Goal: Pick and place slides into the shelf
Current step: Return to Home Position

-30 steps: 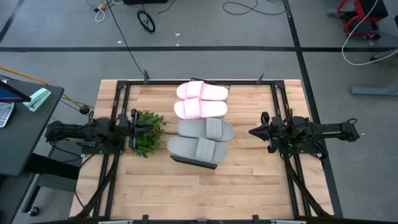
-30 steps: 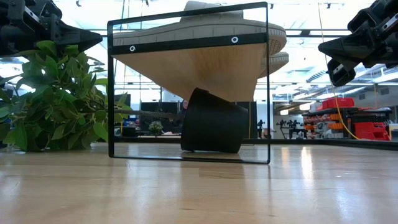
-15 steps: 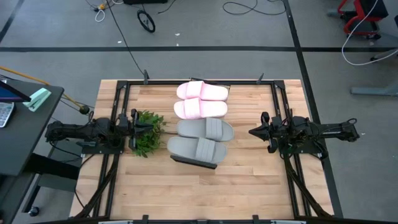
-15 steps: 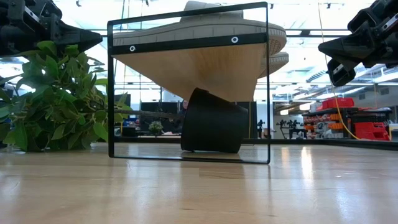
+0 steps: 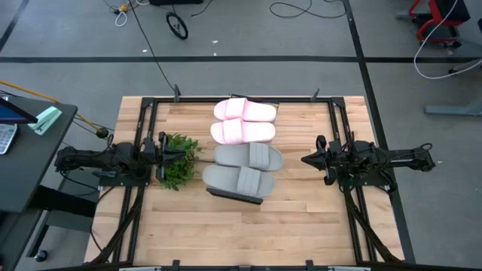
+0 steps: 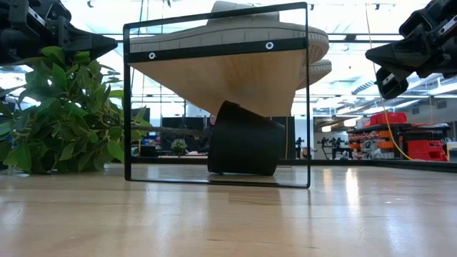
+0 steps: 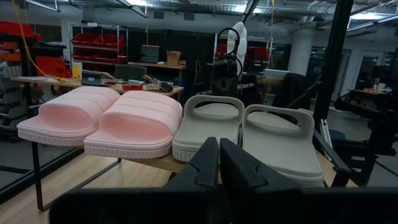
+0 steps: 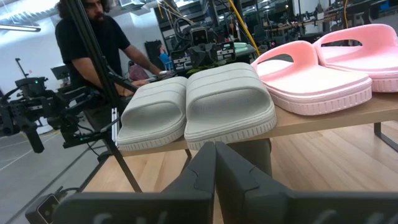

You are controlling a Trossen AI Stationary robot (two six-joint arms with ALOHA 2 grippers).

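Nothing has moved since the earlier frames: both arms lie folded at the sides. All four slides sit in a row on the shelf [image 5: 233,195] in the middle of the surface [image 5: 294,226], with the pink slides [image 5: 245,111] toward the far edge and the grey slides [image 5: 248,157] toward the near one. Placing looks done, and the return home seems all but finished too. The left gripper [image 5: 187,153], by the left edge over the plant [image 5: 177,169], has its fingers pressed together and holds nothing; the right gripper [image 5: 306,159], near the right edge, likewise. Bare wood surrounds the shelf; beyond lie grey floor, cables and benches, where a person [image 8: 87,37] stands
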